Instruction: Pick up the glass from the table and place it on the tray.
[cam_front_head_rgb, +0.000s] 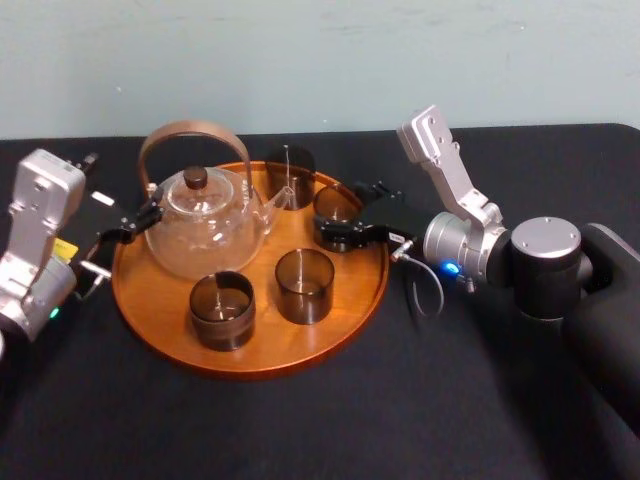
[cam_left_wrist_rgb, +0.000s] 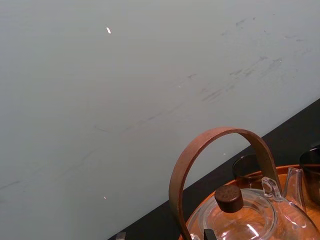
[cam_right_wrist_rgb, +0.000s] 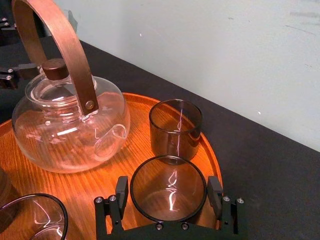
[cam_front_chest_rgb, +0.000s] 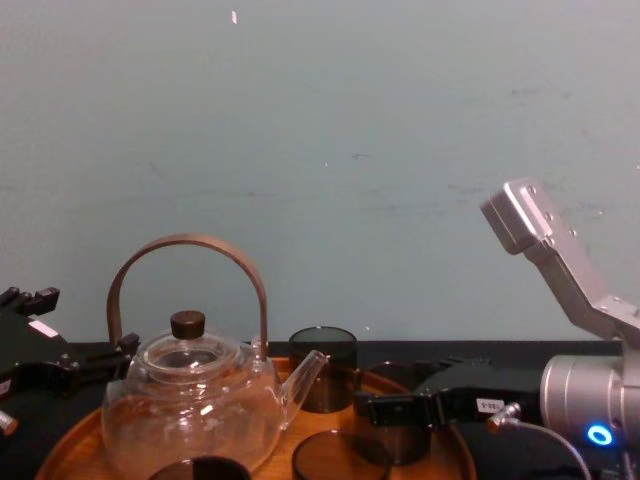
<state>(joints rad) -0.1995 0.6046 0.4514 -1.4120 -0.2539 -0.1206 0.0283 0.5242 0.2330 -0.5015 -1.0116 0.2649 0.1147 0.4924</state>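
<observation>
Head view: R gripper (cam_front_head_rgb: 341, 232) reaches over the right rear of the tray (cam_front_head_rgb: 250, 365), jaws apart on either side of the glass (cam_front_head_rgb: 336, 203), just beside its walls and not clamping it, as far as we can see. The glass stands upright on the tray near the spout of the teapot (cam_front_head_rgb: 205, 235), w/ other glasses (cam_front_head_rgb: 303, 285) nearby. L gripper (cam_front_head_rgb: 128, 226) hangs at the teapot's left, jaws apart, holding nothing. Tray sits on the table (cam_front_head_rgb: 430, 420).
</observation>
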